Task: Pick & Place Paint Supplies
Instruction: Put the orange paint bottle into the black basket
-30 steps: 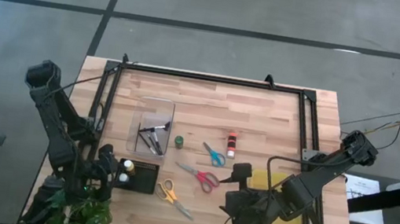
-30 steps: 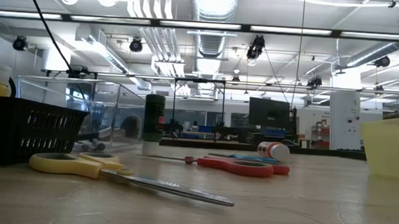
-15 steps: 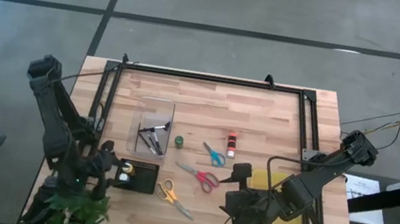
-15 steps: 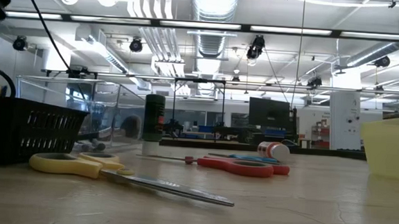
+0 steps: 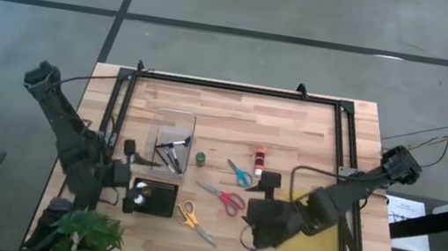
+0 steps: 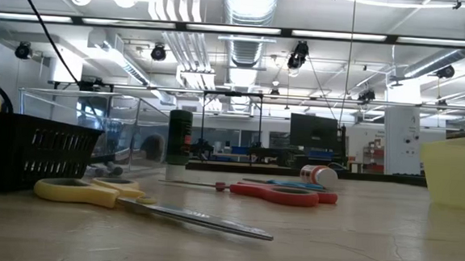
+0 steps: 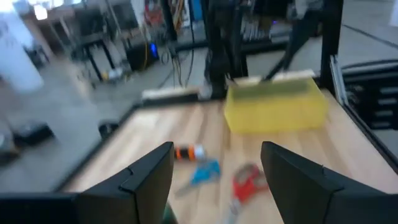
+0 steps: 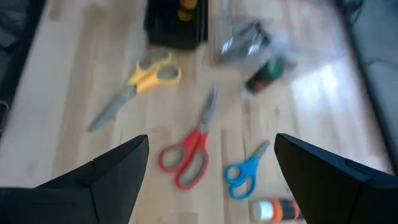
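Note:
On the wooden table in the high view lie the yellow scissors point(image 5: 190, 219), red scissors point(image 5: 223, 198), blue scissors point(image 5: 240, 174), a green pot point(image 5: 200, 157) and a red pot point(image 5: 260, 159). Thin brushes point(image 5: 172, 152) lie in a clear box. My left gripper point(image 5: 129, 174) hovers open just beyond the black tray point(image 5: 153, 197), facing right; its view point(image 7: 217, 149) shows the red pot point(image 7: 189, 152) and two scissors. My right gripper point(image 5: 252, 226) hangs open right of the red scissors point(image 8: 189, 155), above the table.
The yellow bin point(image 5: 313, 246) stands near the right edge, partly under my right arm. The black tray holds small pots. A black frame point(image 5: 238, 88) runs along the far edge and both sides. A plant point(image 5: 83, 234) sits at the near left corner.
My left gripper has risen from the near-left corner beside the black tray and swung toward the far edge, turning to face the table's right. My right gripper has shifted a little toward the table's far edge. The supplies have stayed where they were.

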Robot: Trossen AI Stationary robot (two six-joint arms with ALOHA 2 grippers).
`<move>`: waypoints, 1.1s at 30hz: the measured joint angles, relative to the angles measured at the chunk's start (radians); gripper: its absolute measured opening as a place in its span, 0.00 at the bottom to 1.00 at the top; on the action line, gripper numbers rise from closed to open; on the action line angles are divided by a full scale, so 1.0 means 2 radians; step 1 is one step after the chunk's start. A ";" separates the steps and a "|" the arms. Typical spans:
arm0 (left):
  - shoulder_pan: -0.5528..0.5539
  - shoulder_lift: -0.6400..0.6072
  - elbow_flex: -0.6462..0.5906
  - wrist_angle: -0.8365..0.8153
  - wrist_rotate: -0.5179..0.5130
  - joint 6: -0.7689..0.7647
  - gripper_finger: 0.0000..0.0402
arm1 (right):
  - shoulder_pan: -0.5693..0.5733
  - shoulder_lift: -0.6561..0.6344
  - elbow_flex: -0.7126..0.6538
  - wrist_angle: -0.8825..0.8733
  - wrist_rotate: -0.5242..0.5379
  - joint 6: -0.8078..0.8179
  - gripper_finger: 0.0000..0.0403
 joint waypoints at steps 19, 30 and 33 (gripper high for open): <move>0.173 0.000 0.036 0.087 0.234 0.202 0.61 | -0.156 0.000 -0.154 -0.066 -0.047 -0.407 0.86; 0.173 0.000 0.036 0.072 0.236 0.212 0.61 | -0.241 0.008 -0.221 0.041 -0.066 -0.544 0.86; 0.173 0.000 0.036 0.072 0.236 0.222 0.61 | -0.257 0.008 -0.241 0.068 -0.091 -0.559 0.86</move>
